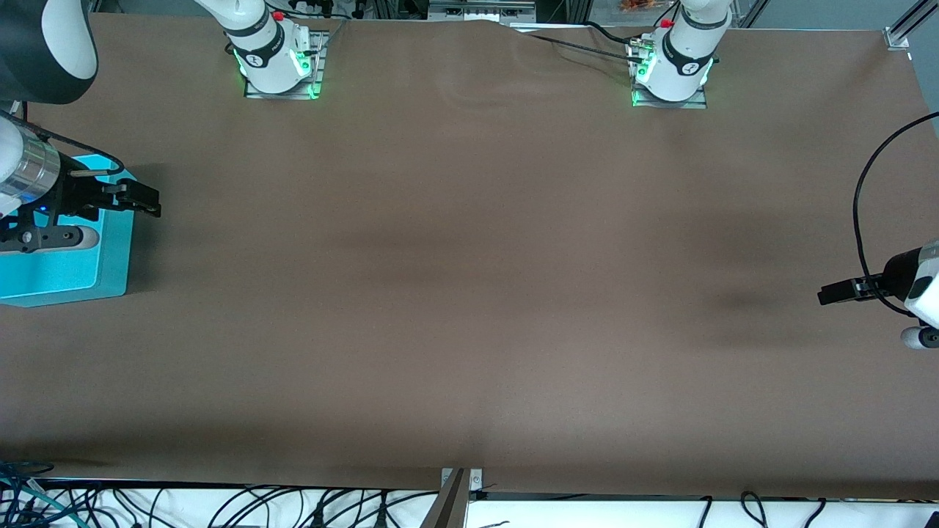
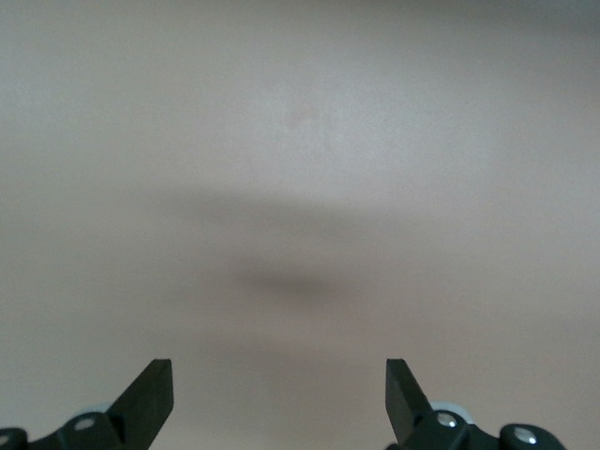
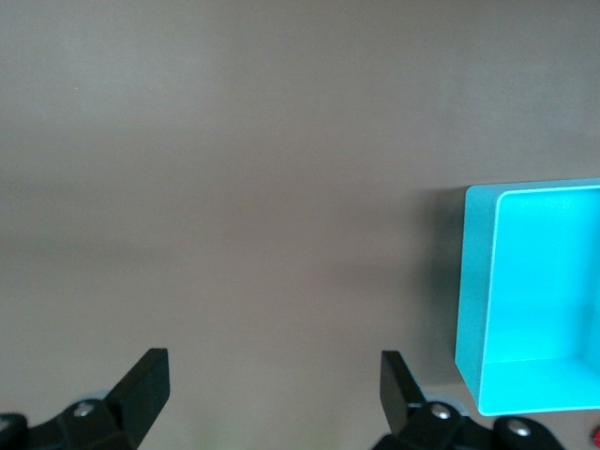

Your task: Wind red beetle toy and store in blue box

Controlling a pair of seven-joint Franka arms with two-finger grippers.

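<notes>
The blue box (image 1: 73, 275) stands at the right arm's end of the table, its open top partly covered by the right arm. My right gripper (image 1: 149, 199) hangs open over bare table beside the box's wall that faces the table's middle, with nothing between its fingers. In the right wrist view the right gripper (image 3: 272, 364) is over bare brown table, beside the blue box (image 3: 475, 281). A tiny red speck (image 3: 596, 433) shows at that view's edge beside the box; I cannot tell whether it is the red beetle toy. My left gripper (image 1: 830, 293) waits open and empty at the left arm's end (image 2: 279, 370).
The brown table cover (image 1: 469, 293) stretches between the two arms. The arm bases (image 1: 275, 66) (image 1: 671, 73) stand along the edge farthest from the front camera. A black cable (image 1: 862, 220) loops above the left gripper. Loose cables (image 1: 293, 506) lie past the near edge.
</notes>
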